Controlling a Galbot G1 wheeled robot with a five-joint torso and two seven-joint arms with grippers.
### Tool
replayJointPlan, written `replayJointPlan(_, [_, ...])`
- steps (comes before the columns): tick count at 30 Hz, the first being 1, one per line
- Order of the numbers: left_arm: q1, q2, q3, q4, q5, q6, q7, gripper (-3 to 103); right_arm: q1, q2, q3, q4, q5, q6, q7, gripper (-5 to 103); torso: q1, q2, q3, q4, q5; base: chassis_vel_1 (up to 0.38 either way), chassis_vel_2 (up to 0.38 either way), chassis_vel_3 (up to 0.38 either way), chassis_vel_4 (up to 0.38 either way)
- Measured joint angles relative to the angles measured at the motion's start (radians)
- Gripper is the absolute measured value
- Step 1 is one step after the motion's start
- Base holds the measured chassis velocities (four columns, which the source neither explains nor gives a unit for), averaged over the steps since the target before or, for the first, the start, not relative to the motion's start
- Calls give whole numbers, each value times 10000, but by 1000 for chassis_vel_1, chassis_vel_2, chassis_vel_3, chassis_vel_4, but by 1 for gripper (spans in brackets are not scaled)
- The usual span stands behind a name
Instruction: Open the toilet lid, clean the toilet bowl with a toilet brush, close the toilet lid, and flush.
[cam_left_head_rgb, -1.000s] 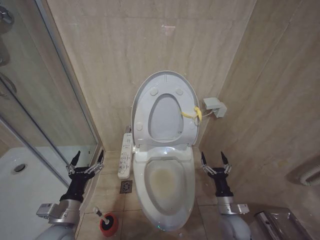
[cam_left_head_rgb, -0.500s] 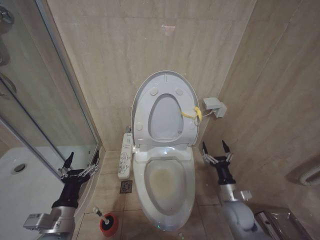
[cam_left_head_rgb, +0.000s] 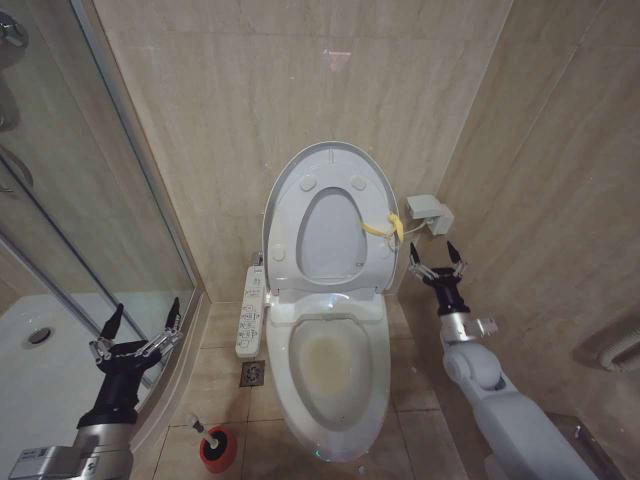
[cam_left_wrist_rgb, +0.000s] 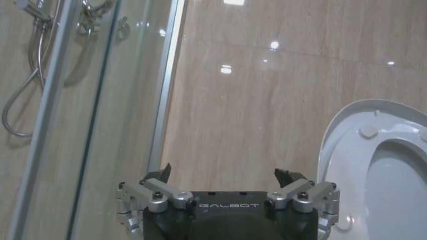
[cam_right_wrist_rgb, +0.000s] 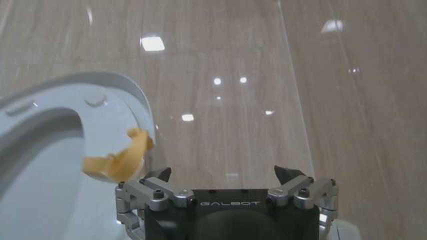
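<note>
- The toilet lid stands raised against the wall, above the stained toilet bowl.
- The toilet brush sits in its red holder on the floor.
- Right pincer is open beside the lid.
- Left pincer is open near the shower glass.

My head camera looks forward and down from above at the toilet bowl, the raised lid against the wall and the floor on both sides. My left wrist camera sits just behind my left gripper, facing the wall and the shower glass, with the lid at one edge. My right wrist camera sits close behind my right gripper, near the wall. All three views share the lid.
</note>
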Motion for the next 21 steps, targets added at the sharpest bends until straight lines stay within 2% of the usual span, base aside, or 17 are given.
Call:
replayJointPlan(5, [69,-51,-187,-115,-32,-83,68,100,1314,3,-553,-1249,14,-59,45,100,0,0,0,1,1,0,0,0,0])
replayJointPlan(7, [122,-104,-242,-174,-44,-161,142,100,2239,163,-796,-2116,-34,-152,164,100,0,0,0,4,-1,0,0,0,0])
replayJointPlan(11, [169,-171,-300,-293,-71,-193,201,100,3137,440,-957,-3189,-159,-221,176,100,1,0,1,5,-2,0,0,0,0])
replayJointPlan(19, [248,-168,-524,-372,-222,-262,225,100,3982,862,-1337,-4147,-217,-351,25,100,0,0,-1,-1,-3,0,0,0,0])
replayJointPlan(21, [278,-156,-593,-415,-277,-274,226,100,4115,1002,-1552,-4112,87,-504,-10,100,1,0,-1,1,-3,0,0,0,0])
